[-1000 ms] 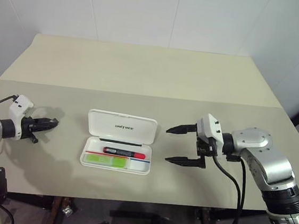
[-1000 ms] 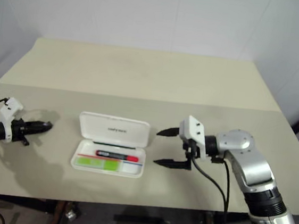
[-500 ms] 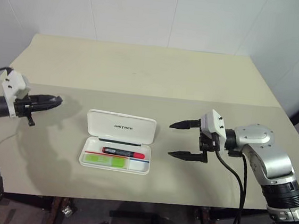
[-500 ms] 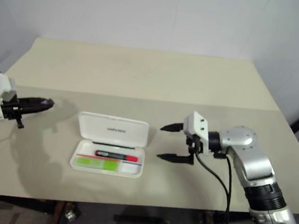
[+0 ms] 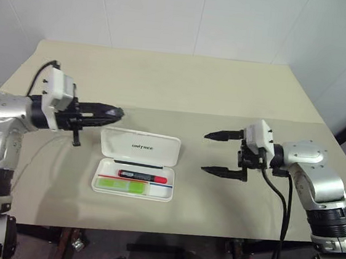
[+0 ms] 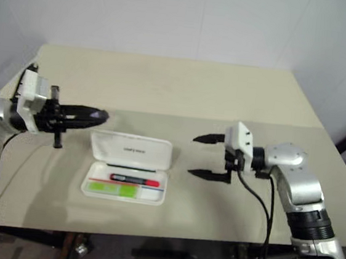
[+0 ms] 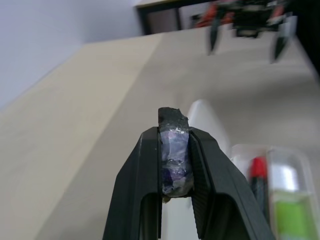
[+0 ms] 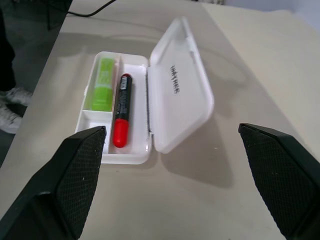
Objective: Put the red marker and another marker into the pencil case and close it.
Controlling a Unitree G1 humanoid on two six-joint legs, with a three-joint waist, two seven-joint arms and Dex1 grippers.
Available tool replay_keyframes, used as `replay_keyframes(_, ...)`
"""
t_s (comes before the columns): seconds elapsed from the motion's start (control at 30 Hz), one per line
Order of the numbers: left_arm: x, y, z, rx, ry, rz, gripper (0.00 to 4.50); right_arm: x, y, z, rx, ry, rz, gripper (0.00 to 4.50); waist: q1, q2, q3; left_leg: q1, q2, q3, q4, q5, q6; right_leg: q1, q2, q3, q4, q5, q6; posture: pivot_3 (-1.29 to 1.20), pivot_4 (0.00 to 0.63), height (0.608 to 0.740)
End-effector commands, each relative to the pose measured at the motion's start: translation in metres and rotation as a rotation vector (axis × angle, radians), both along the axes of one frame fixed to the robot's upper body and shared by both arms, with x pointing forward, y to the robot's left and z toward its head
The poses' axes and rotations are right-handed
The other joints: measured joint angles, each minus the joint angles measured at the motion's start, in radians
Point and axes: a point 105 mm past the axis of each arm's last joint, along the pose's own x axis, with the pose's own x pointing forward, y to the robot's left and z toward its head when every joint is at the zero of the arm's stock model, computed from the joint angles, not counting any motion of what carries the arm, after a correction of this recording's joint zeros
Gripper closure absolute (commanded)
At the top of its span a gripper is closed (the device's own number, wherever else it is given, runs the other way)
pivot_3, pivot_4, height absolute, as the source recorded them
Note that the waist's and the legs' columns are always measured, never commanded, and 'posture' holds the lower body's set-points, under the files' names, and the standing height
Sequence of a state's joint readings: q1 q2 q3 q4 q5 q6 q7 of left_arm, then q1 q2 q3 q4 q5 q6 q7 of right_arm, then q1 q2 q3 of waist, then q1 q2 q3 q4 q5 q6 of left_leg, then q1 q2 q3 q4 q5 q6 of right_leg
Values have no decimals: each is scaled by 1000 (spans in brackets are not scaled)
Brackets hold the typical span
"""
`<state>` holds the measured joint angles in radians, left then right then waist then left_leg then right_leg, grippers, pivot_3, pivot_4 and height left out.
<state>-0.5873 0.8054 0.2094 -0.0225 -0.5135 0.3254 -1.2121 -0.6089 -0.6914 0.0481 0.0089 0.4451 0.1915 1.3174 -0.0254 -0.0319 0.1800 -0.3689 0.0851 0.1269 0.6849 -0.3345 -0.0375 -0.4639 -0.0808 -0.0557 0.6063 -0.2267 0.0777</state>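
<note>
The white pencil case lies open at the table's middle, lid tipped back. Inside it the red marker lies lengthwise, and the pale-green marker lies in front of it. My left gripper is shut, pointing right, and hovers above the table just behind the lid's far-left corner. In its wrist view the black fingers press together on a purplish pad, with the case beyond them. My right gripper stands wide open to the right of the case, pointing left at it, with nothing between its fingers.
The beige table has a seam running across it behind the case. Its front edge is close to the case. A black cable hangs from my right wrist. White walls close off the back.
My left arm has swung up and to the right, from the table's left edge to the case lid's far-left corner. The right gripper has drifted slightly right, still open. The case has not moved.
</note>
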Motion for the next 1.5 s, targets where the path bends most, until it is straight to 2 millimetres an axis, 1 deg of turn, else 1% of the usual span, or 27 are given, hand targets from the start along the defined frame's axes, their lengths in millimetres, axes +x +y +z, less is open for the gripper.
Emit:
replay_keyframes(0.03,-16,-22,13,-39,-27,-65,4127,-5,-13,8,35,-48,8,0,2,0,0,0,0,0,0,0,0,0,0,0,0,0,0,0,150,740)
replay_keyframes(0.1,-23,-34,12,-51,2,-98,4127,-7,-19,4,27,-40,7,0,2,0,0,0,0,0,0,0,0,0,0,1,0,0,0,0,150,740)
replay_keyframes(0.17,-28,-43,6,-41,39,-129,4127,-8,-24,-1,11,-31,4,0,2,0,0,0,0,0,0,0,0,1,0,2,0,0,0,0,150,740)
replay_keyframes(0.3,-31,-60,-3,-52,95,-175,4127,-9,-31,-11,-32,-27,7,0,3,0,0,1,-1,0,1,1,0,1,0,3,0,1,1,0,150,740)
replay_keyframes(0.33,-33,-66,-7,-45,109,-199,4127,-10,-31,-12,-31,-25,13,0,3,0,0,1,-1,0,1,1,0,2,0,3,0,1,1,0,150,740)
replay_keyframes(0.4,-37,-79,-16,-46,138,-244,4127,-11,-32,-9,37,-22,11,0,3,0,0,2,-1,0,1,1,0,2,1,4,0,1,1,0,150,740)
replay_keyframes(0.47,-43,-90,-24,-48,166,-293,4127,-14,-37,-19,10,-9,4,0,5,0,0,1,-1,0,1,1,0,2,1,4,0,1,1,0,150,740)
replay_keyframes(0.53,-48,-99,-33,-36,191,-322,4127,-22,-42,-28,-27,11,30,0,6,0,0,1,-1,-1,1,1,0,2,1,4,-1,1,2,0,150,740)
replay_keyframes(0.63,-54,-109,-53,-7,243,-348,4127,-31,-40,-24,42,22,51,0,7,1,0,1,-1,-1,1,1,0,2,1,4,-2,1,2,0,150,740)
replay_keyframes(0.67,-55,-110,-57,0,253,-347,4127,-33,-39,-23,58,23,56,0,7,1,0,1,-1,-1,1,1,0,2,1,4,-1,1,2,0,150,740)
replay_keyframes(0.73,-49,-109,-68,7,274,-300,4127,-39,-36,-20,76,16,73,0,5,1,1,2,-2,-1,2,1,0,3,1,5,-2,1,2,0,150,740)
replay_keyframes(0.8,-45,-106,-78,23,287,-268,4127,-42,-31,-8,155,5,83,0,6,1,1,2,-2,-1,2,1,0,3,1,5,-3,2,2,0,150,740)
replay_keyframes(0.87,-45,-104,-83,35,291,-264,4127,-45,-28,-3,185,8,86,0,6,1,1,4,-1,-1,2,2,0,4,1,5,-3,2,1,0,150,740)
replay_keyframes(1.0,-46,-101,-95,59,309,-258,4127,-58,-23,-4,165,25,134,0,17,1,1,4,-2,-2,2,2,1,4,1,5,-3,3,0,0,150,740)
replay_keyframes(1.1,-45,-98,-103,76,321,-243,4127,-54,-19,-3,178,8,113,0,24,1,1,4,-2,-2,3,2,1,4,1,5,-3,3,-1,0,150,740)
replay_keyframes(1.37,-41,-89,-125,163,366,-234,4127,-51,-15,-11,164,12,75,0,26,1,1,3,-2,-2,3,1,5,4,1,4,-4,4,-1,0,150,740)
replay_keyframes(1.5,-33,-89,-126,179,353,-214,4127,-51,-14,-12,162,15,70,0,26,1,1,3,-2,-2,3,1,5,4,1,4,-4,4,-1,0,150,740)
